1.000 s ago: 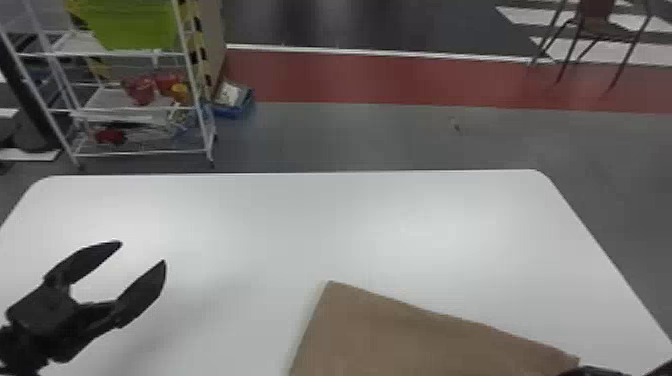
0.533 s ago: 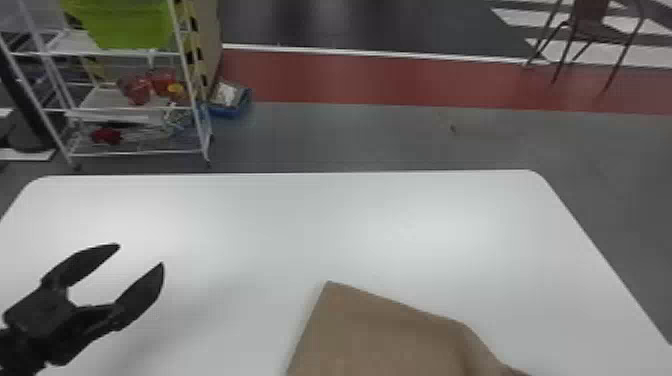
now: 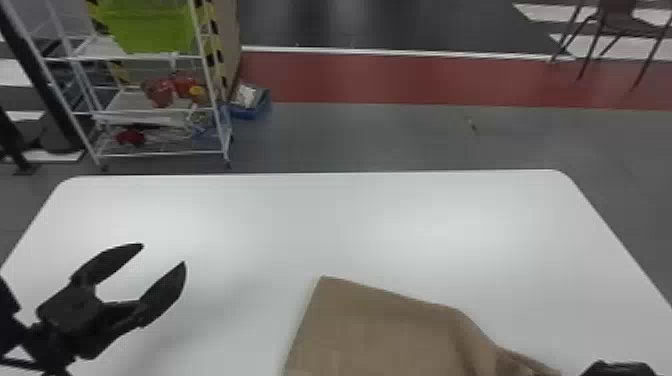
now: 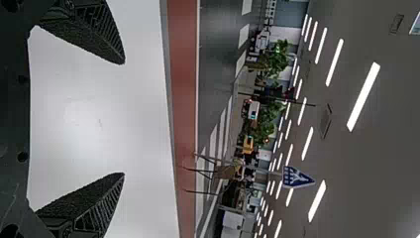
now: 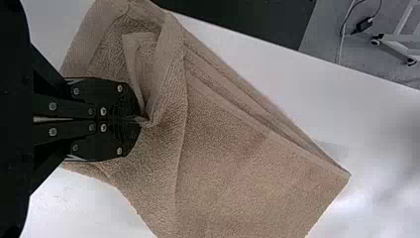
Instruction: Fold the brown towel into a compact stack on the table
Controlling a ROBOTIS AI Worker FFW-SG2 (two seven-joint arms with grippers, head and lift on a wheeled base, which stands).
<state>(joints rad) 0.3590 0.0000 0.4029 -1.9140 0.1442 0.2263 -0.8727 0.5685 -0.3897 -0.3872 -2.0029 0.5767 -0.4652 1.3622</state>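
The brown terry towel point(image 3: 385, 330) lies on the white round-cornered table point(image 3: 300, 220), with room between their far edges. The black right gripper point(image 3: 620, 369) pinches a gathered fold; the black left gripper point(image 3: 164, 253), fingers spread, hangs well apart from the towel.

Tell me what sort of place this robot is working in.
Probably a large indoor hall, perhaps a robotics lab or demonstration space: long rows of ceiling lights, a wheeled-looking wire rack holding a green bin, and road-like white stripes on the floor beyond the white table.
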